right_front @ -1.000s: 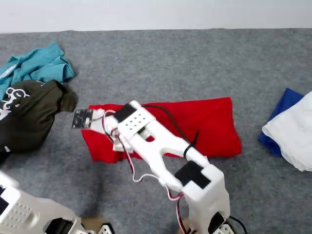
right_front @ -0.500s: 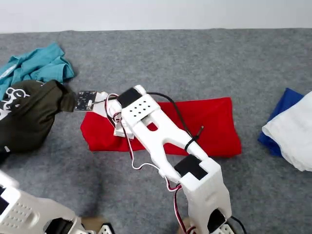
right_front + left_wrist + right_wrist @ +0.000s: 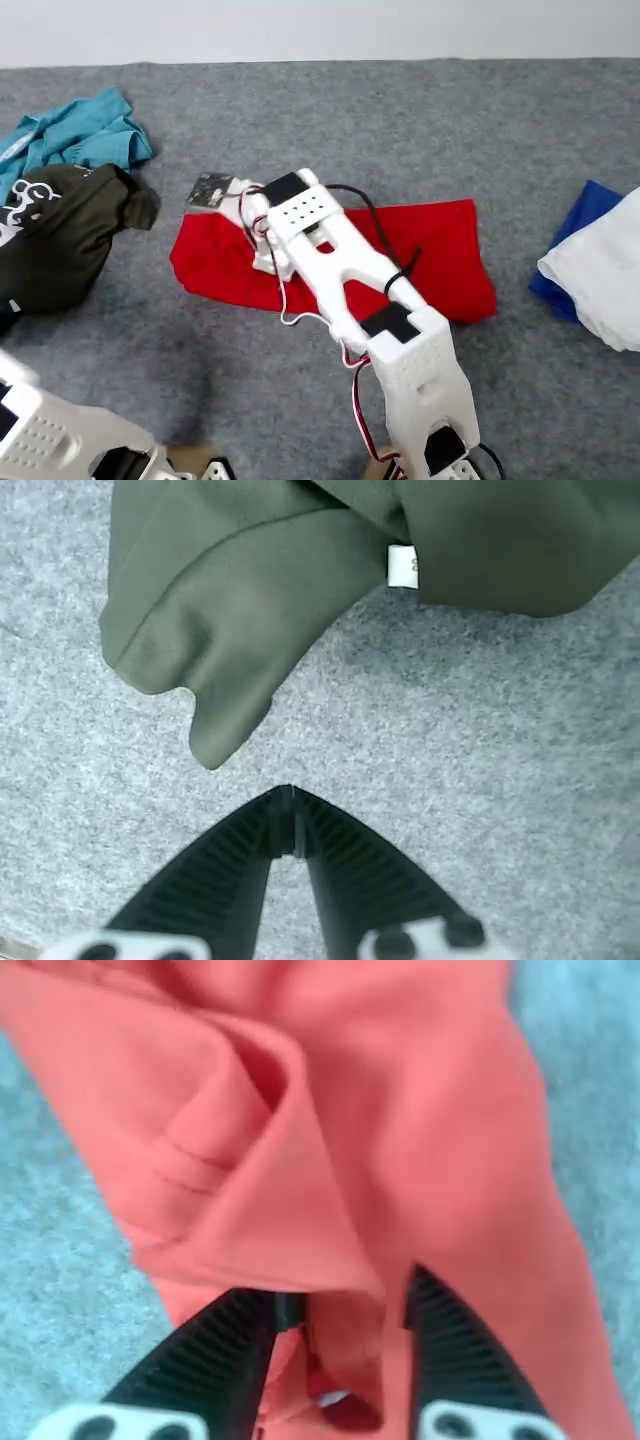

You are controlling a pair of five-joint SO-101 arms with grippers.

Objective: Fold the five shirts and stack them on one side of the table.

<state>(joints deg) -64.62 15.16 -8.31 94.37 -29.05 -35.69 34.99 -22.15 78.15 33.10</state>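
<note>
We see the right claw (image 3: 345, 1290) opening over the red cotton shirt (image 3: 440, 255), which lies mid-frame in the high view on the grey felt table (image 3: 400, 130). Left claw (image 3: 292, 825) is pressed together with nothing in it, just beside the dark olive shirt (image 3: 60, 250) at the left edge. Teal shirt (image 3: 70, 135) upper left. White shirt (image 3: 600, 275) lies on the blue shirt (image 3: 585, 215) at the right edge.

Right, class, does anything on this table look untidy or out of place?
Yes. The dark shirt and teal shirt lie crumpled together at one end, and the red shirt is bunched at its end nearest them.
</note>
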